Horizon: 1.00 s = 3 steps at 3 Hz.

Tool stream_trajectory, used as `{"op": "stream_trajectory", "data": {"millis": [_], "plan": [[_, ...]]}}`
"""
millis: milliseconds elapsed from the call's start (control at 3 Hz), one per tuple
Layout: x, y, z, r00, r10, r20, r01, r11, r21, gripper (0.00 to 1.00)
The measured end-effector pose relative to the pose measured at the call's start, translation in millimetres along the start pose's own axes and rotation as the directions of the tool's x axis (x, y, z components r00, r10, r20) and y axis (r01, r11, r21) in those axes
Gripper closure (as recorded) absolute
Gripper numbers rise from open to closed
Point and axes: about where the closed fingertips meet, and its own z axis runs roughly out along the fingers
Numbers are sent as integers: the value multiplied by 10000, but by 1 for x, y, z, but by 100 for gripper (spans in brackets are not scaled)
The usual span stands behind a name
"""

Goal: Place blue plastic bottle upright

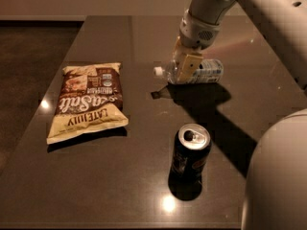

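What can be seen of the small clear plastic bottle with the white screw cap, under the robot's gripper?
The small clear plastic bottle is held on its side just above the dark glossy table, not upright. Its white screw cap points left in the camera view, and a white-and-blue label wraps the body towards the right end. The plastic looks thin and transparent. The gripper sits over the bottle's middle and hides that part. Nothing else touches the bottle.

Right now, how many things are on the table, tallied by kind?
Bottles: 0, the blue plastic bottle is held on its side just above the table with the gripper over its neck end.
Cans: 1, the soda can, upright.
Bags: 1, the chip bag, lying flat.
Total: 2.
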Motion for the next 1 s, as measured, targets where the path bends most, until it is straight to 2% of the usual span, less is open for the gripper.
{"op": "stream_trajectory", "data": {"millis": [333,667,1000], "plan": [[-5,-10,-35,9887,697,1331,-761,9961,442,100],[-17,-6,-77,9447,1200,3053,-1544,9838,908,100],[-23,8,-110,8710,1558,4660,-2308,9670,1081,100]]}}
